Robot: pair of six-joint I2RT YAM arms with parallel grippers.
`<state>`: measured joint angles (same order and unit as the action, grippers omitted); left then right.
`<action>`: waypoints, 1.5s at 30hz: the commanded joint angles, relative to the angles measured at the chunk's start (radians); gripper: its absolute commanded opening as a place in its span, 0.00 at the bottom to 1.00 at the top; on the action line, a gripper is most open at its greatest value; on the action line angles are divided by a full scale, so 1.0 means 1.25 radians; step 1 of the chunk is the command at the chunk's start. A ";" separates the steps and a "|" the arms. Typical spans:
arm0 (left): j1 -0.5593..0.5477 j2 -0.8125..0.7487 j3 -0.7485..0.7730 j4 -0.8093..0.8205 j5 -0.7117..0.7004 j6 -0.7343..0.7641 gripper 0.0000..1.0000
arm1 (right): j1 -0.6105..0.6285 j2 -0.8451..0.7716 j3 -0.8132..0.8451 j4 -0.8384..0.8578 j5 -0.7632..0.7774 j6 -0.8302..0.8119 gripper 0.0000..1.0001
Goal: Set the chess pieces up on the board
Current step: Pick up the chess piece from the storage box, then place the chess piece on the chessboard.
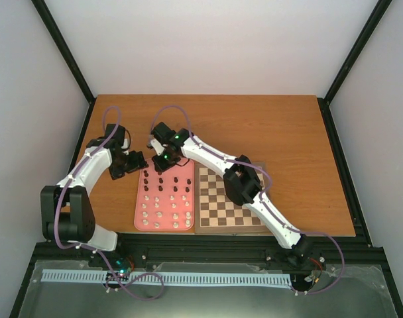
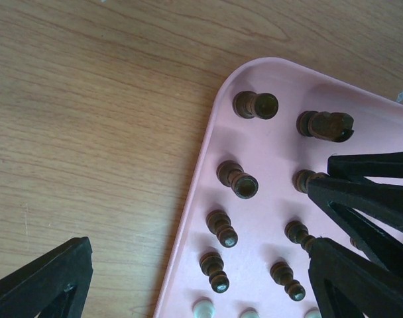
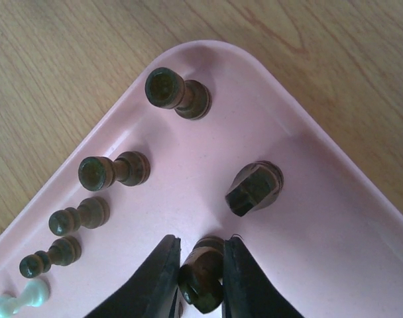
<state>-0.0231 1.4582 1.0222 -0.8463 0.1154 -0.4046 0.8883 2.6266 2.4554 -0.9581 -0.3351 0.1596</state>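
The board [image 1: 218, 213] lies at the table's near edge, right of a pink tray [image 1: 139, 213]. The chess pieces [image 1: 163, 195] stand on the tray, dark ones in the far rows and cream ones nearer. My right gripper [image 1: 163, 161] reaches over the tray's far edge. In the right wrist view it [image 3: 201, 246] is shut on a dark piece [image 3: 203, 278], with both pads touching its sides. A dark knight [image 3: 254, 187] stands just beyond. My left gripper [image 1: 136, 161] hovers wide open [image 2: 201, 232] over the tray's far left corner, above several dark pieces [image 2: 254, 105], holding nothing.
The tray's raised rim [image 3: 334, 152] curves at the corner beyond the held piece. More dark pieces [image 3: 112, 171] line the rim on its left. The two grippers hang close together over the tray's far edge. Bare wooden table [image 1: 268, 126] stretches behind the board.
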 commanded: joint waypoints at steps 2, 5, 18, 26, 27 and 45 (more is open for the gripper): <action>0.005 0.008 0.029 -0.004 0.008 -0.010 1.00 | 0.005 0.015 0.015 -0.008 -0.009 -0.003 0.12; 0.004 0.006 0.031 -0.004 0.006 -0.009 1.00 | 0.005 0.005 0.005 -0.010 -0.003 -0.006 0.07; 0.004 -0.001 0.040 -0.013 -0.009 -0.005 1.00 | -0.004 -0.107 -0.019 -0.013 0.058 -0.022 0.03; 0.004 -0.005 0.046 -0.016 -0.016 0.001 1.00 | -0.045 -0.268 -0.170 0.037 0.158 0.001 0.03; 0.004 -0.003 0.048 -0.016 -0.015 0.001 1.00 | -0.052 -0.287 -0.191 0.037 0.190 0.001 0.03; 0.004 0.033 0.070 -0.010 0.012 0.008 1.00 | -0.315 -0.688 -0.816 0.188 0.388 0.052 0.03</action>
<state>-0.0231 1.4883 1.0702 -0.8608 0.1127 -0.4038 0.5144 1.8484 1.5055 -0.7734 0.0792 0.2001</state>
